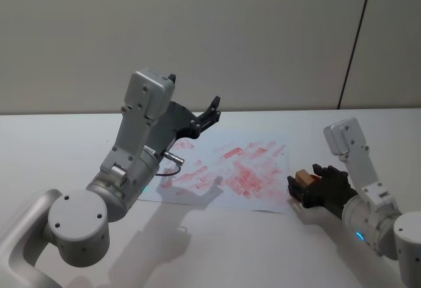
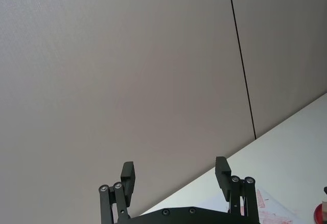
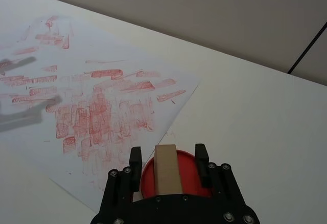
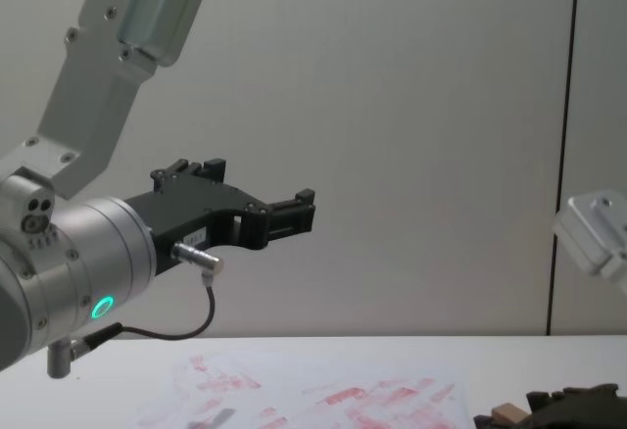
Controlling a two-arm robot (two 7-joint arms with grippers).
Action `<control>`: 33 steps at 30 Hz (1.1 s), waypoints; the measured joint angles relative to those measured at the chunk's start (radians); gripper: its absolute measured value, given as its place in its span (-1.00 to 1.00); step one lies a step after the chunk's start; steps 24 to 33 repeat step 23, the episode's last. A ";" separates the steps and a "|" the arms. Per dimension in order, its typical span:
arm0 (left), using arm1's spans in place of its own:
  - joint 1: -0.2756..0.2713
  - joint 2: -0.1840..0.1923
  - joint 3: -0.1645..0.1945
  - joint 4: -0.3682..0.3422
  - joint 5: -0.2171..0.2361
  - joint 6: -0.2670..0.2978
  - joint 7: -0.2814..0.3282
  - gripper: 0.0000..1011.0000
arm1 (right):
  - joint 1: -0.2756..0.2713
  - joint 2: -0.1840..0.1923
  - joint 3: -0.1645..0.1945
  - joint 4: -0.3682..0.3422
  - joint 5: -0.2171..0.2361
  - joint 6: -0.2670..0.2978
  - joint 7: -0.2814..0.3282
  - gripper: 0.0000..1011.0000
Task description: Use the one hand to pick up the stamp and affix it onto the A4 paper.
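Apparently the right tool (image 3: 167, 170) is low over the counter (image 3: 265, 121), just off the near right corner of the A4 paper (image 3: 97, 101), because that is where the red ink pad (image 3: 184, 180) sits. The wrist view shows the pad directly beneath the fingers. The stamp (image 3: 166, 170), a light-brown wooden block, stands between the two black fingers, its long side running out along them. The fingers stand open with a gap on each side of it, so I judge the tool not yet clamped on the stamp. Whether the block's lower face touches the pad cannot be told. In the head view the block's pale end (image 1: 303, 177) pokes from the dark tool (image 1: 309, 186), just beside the sheet's edge.

The paper lies flat ahead of the tool and toward the other arm, already crowded with red prints, so a fresh print would fit best near its margins.

The left tool (image 1: 197, 118) is raised well above the sheet's far side, fingers spread apart and holding nothing. That keeps it clear of the working arm.
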 joint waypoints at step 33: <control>0.000 0.000 0.000 0.000 0.000 0.000 0.000 0.98 | 0.002 -0.002 -0.002 0.006 -0.005 -0.001 0.000 0.98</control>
